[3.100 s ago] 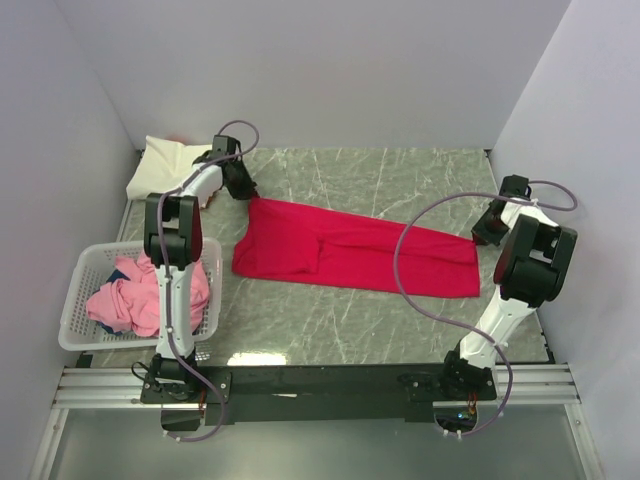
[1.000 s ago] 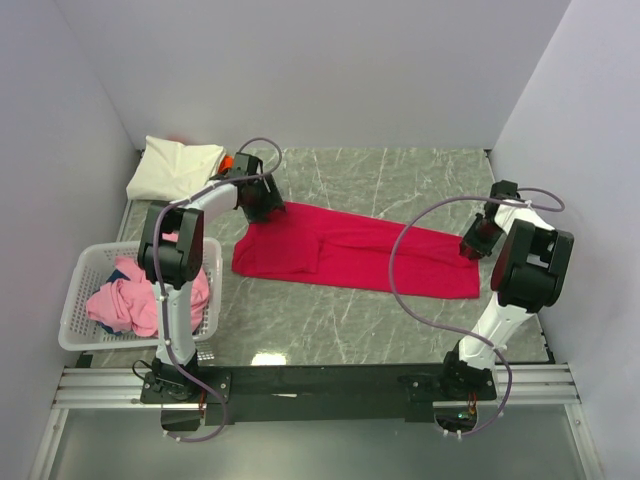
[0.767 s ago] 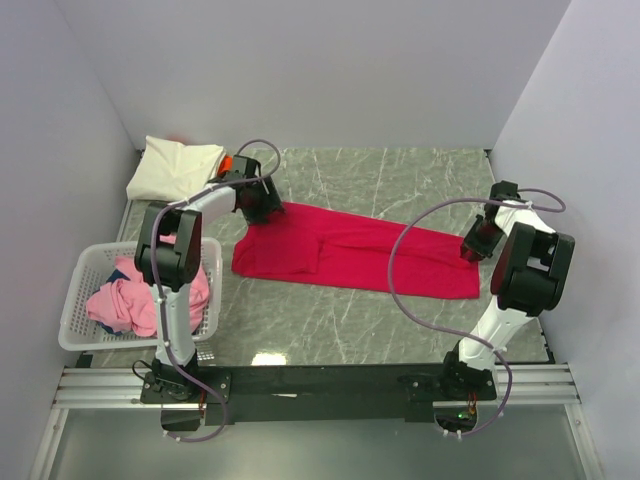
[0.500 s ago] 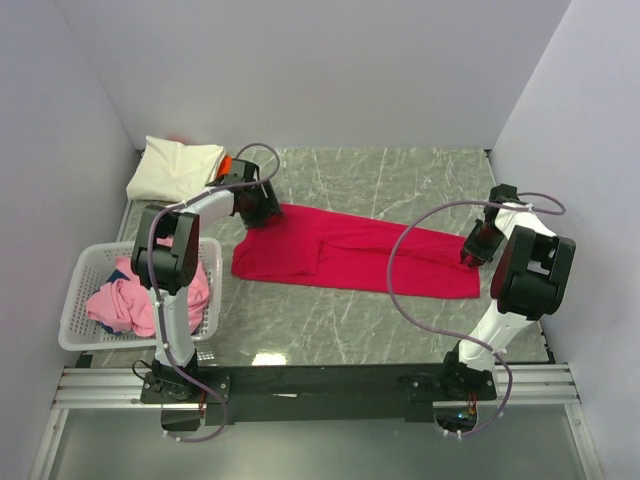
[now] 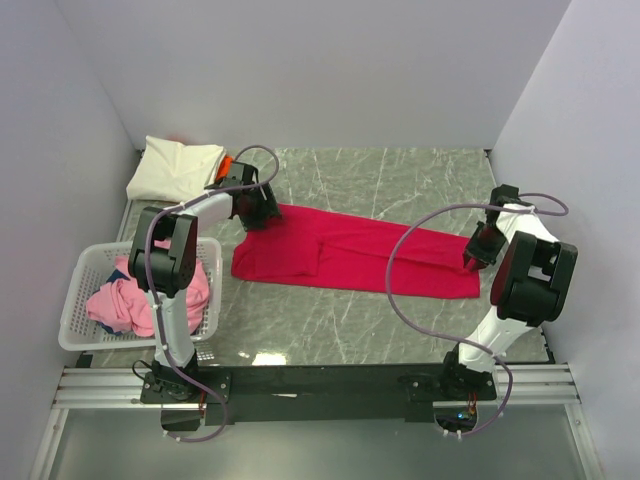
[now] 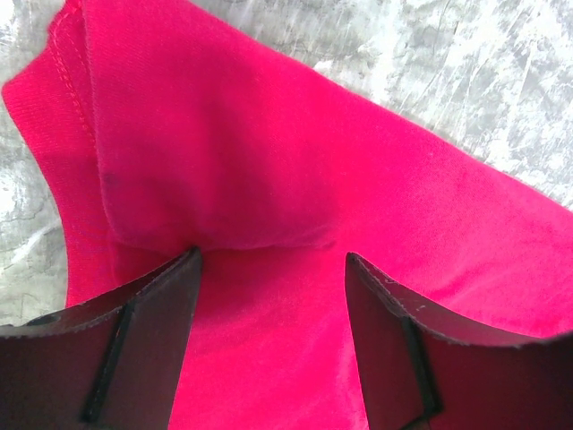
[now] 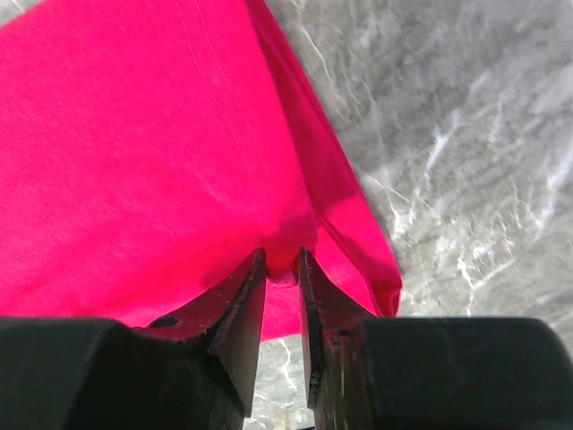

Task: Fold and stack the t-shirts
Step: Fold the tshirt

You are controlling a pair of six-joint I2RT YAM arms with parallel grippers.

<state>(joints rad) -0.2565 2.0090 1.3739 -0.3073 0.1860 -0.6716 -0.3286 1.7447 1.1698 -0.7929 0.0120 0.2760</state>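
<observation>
There is one white basket [image 5: 75,315] at the left side of the worktop [image 5: 400,180]. It holds a heap of pink t-shirts [image 5: 125,300], all bunched up. The heap is too jumbled to count how many there are.

One red t-shirt [image 5: 350,255] lies flat in the middle of the worktop. It is folded into a long strip that runs from left to right. One cream-white t-shirt [image 5: 175,168] sits folded in the far left corner. One small bit of orange cloth [image 5: 226,163] peeks out just beside it.

There are two arms. The left end effector [image 5: 262,208] is down on the far left corner of the red t-shirt. Its two fingers are spread wide. A soft fold of red cloth lies right in front of the gap.

The right end effector [image 5: 478,248] is at the right end of the red t-shirt. Its two fingers are pressed nearly together, and they pinch a bit of the red edge between their tips.
</observation>
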